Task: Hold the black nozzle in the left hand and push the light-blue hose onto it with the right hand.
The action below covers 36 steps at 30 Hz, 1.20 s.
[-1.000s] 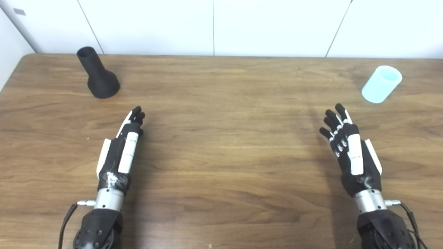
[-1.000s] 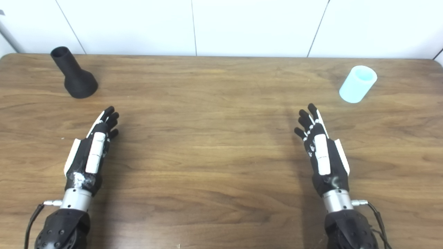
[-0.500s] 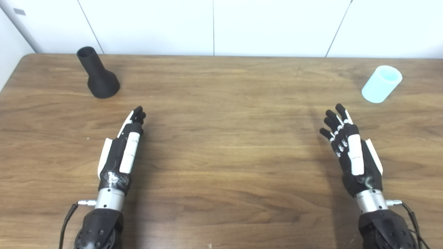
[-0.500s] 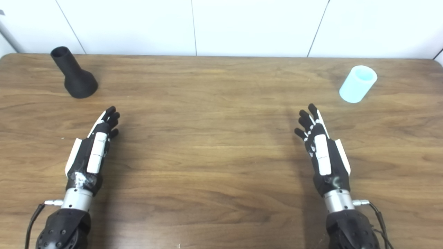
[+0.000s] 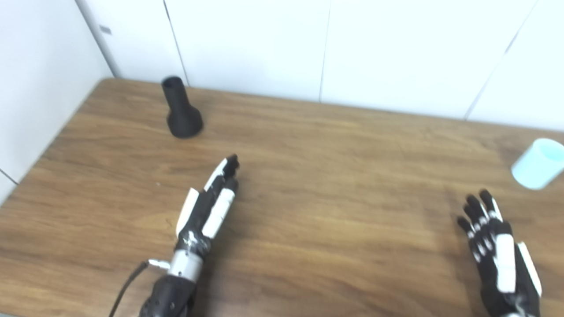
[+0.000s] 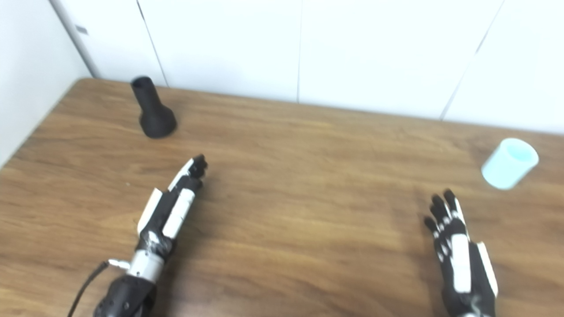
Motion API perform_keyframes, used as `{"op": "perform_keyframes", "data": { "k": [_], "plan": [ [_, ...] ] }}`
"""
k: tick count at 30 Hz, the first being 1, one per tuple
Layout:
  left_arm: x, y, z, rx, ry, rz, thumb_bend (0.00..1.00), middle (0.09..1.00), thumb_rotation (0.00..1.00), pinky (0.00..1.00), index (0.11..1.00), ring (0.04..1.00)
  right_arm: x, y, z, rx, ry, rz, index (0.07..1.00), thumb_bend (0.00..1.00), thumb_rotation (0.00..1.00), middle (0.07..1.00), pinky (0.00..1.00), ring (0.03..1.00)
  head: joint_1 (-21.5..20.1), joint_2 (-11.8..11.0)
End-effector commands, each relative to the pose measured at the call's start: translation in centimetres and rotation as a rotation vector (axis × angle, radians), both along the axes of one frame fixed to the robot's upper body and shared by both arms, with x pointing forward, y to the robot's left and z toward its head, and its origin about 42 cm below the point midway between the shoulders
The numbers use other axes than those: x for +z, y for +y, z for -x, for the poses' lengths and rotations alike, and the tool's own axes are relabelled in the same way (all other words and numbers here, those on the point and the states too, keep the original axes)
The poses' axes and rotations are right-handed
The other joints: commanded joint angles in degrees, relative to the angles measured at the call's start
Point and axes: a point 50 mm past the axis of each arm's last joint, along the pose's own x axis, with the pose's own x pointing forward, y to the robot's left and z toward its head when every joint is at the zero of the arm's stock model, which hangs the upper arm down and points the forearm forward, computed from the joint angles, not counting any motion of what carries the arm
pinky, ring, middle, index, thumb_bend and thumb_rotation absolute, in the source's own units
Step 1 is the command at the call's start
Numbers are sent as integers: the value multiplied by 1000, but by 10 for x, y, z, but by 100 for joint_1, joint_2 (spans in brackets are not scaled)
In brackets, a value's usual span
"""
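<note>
The black nozzle (image 5: 180, 111) stands upright on its wide base at the far left of the wooden table (image 5: 326, 171). The light-blue hose piece (image 5: 538, 163), a short tube, stands upright at the far right. My left hand (image 5: 213, 200) is open and empty, fingers straight and pointing up toward the nozzle, well short of it. My right hand (image 5: 498, 255) is open and empty at the lower right, fingers spread, below and left of the hose. Both also show in the right eye view: left hand (image 6: 176, 202), right hand (image 6: 458, 255).
White wall panels (image 5: 282, 44) run along the table's far edge. The table's left edge (image 5: 48, 149) meets a white side wall. A cable (image 5: 128, 281) hangs from my left wrist.
The whole picture has shifted: the camera turned left and up, so everything sits lower and further right. The nozzle and hose have not moved on the table. Both hands stay open.
</note>
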Motion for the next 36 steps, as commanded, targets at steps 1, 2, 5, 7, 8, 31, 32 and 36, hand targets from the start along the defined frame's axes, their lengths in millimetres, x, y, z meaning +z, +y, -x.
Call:
{"op": "perform_keyframes", "data": {
  "k": [1,2,5,7,8,31,32,36],
  "plan": [
    [-14,-5,22,8,41,13,561,961,869,969,972,976,10,-1,-1,16,-54,-15,1000,554,1000,978,972,994,40,-76],
    [-15,-5,22,8,42,7,561,961,872,968,972,977,10,0,-1,19,-56,-18,1000,553,1000,980,974,996,72,-145],
    [-16,-7,22,10,42,9,561,960,902,968,971,978,9,-1,-1,24,-62,-18,1000,559,1000,976,976,997,128,-271],
    [-18,-9,22,13,42,17,569,959,903,992,972,985,8,-1,-2,31,-70,-14,1000,563,1000,975,965,999,134,-310],
    [-19,-10,22,14,41,18,570,959,904,996,973,986,7,-1,-3,25,-66,-11,1000,565,1000,975,963,999,145,-354],
    [10,6,5,270,-106,-77,710,920,221,895,935,914,-8,-11,-5,-15,-34,-11,916,679,915,885,798,882,248,-747],
    [14,11,1,295,-122,-94,725,916,195,889,932,909,-8,-11,-5,-15,-35,-12,915,675,914,885,799,883,234,-700],
    [32,32,-12,374,-178,-177,801,893,170,861,910,886,-7,-11,-6,-15,-38,-12,904,663,914,882,772,876,176,-629]
  ]
}}
